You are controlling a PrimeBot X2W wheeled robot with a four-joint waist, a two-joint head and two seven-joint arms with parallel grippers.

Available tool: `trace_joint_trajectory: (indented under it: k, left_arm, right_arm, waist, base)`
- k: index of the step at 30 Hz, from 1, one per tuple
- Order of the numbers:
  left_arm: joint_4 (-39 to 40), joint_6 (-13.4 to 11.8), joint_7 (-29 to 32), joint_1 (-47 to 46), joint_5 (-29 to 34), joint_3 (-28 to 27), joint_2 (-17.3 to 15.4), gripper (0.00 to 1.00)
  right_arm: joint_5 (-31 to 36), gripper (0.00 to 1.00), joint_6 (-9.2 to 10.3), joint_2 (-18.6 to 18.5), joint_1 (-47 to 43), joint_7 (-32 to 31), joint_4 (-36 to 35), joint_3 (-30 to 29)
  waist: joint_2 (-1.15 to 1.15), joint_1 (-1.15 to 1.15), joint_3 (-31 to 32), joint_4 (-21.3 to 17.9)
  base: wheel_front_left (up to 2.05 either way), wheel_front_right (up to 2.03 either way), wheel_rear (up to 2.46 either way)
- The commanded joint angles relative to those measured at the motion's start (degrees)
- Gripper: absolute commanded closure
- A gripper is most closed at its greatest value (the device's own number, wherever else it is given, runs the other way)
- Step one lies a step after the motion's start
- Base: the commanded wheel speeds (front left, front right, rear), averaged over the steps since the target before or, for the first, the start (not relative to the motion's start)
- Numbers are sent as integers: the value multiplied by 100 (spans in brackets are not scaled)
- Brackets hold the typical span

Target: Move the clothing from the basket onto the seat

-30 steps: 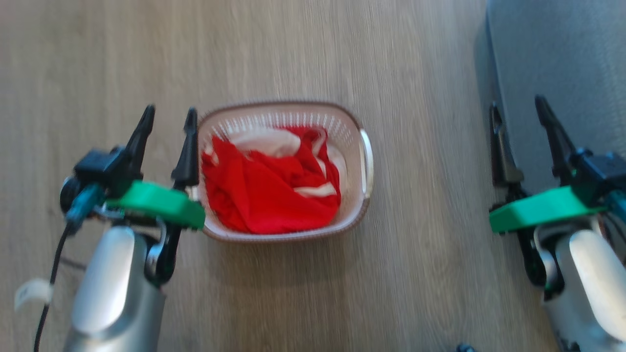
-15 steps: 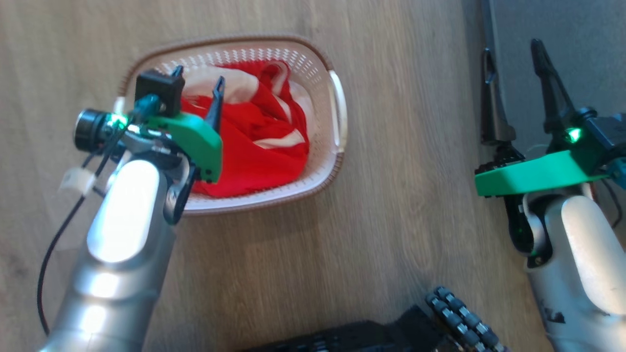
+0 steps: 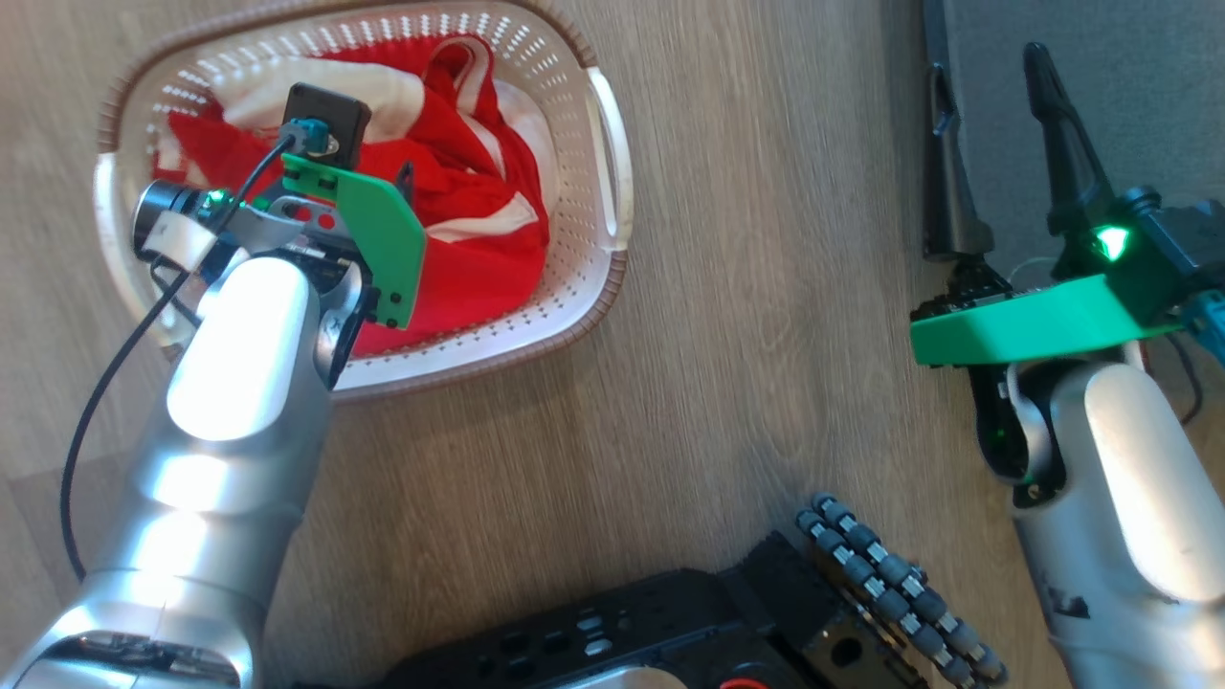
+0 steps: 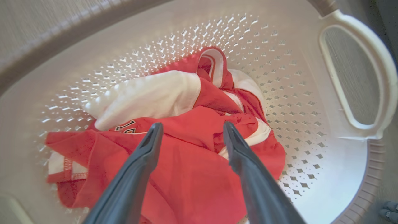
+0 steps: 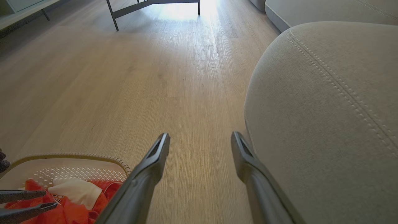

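— Sitting off to the robot's right, the seat (image 5: 326, 109) is bare grey cushion; why would it be the drop spot?
— It is the largest surface here, low and close, so a short carry across the wooden floor (image 5: 140, 77) reaches it from the basket (image 3: 598, 172).
— And the basket is on the floor, under the left arm?
— Yes, upright with its mouth up, so the arm can come at it from above. The clothing (image 4: 192, 174) lies bunched inside, red folds around a white panel, all of it within the walls. None is on the seat yet.
— What is the left end effector (image 4: 192, 126) doing?
— It points down into the basket with its fingers spread wide, red fabric below and between the tips. It pinches nothing, and whether the tips touch the cloth cannot be told.
— The right end effector (image 5: 200, 135)?
— Spread just as wide and empty, it hangs over the floor just beside the seat's rounded edge. That likely leaves the grab to the left arm.
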State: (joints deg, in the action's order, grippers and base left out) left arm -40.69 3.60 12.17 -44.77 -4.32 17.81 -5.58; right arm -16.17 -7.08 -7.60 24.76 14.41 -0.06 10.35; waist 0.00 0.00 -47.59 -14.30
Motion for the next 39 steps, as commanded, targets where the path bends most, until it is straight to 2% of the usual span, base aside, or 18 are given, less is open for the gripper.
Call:
trace_joint_trajectory:
  k: [1,17,30,39]
  left_arm:
    - [-43,19,54,-108,-9,-81,-142,0]
    - [-797,-90,56,-780,-28,-32,-271,0]
    - [-1251,-110,58,-1015,-94,-4,-443,0]
    - [-1484,-120,-7,-1091,-169,68,-356,0]
  right_arm:
    - [3,0,-41,53,-31,59,-208,134]
    - [-25,0,-41,193,-50,59,-336,258]
    - [-36,0,-41,306,-173,59,-412,329]
    - [-55,0,-41,354,-224,59,-435,341]
  waist:
    - [0,0,-187,-98]
    - [0,0,-828,-423]
    - [0,0,-1047,-581]
    - [0,0,-1120,-654]
  base:
    - [0,0,0]
    - [0,0,0]
    - [0,0,0]
    - [0,0,0]
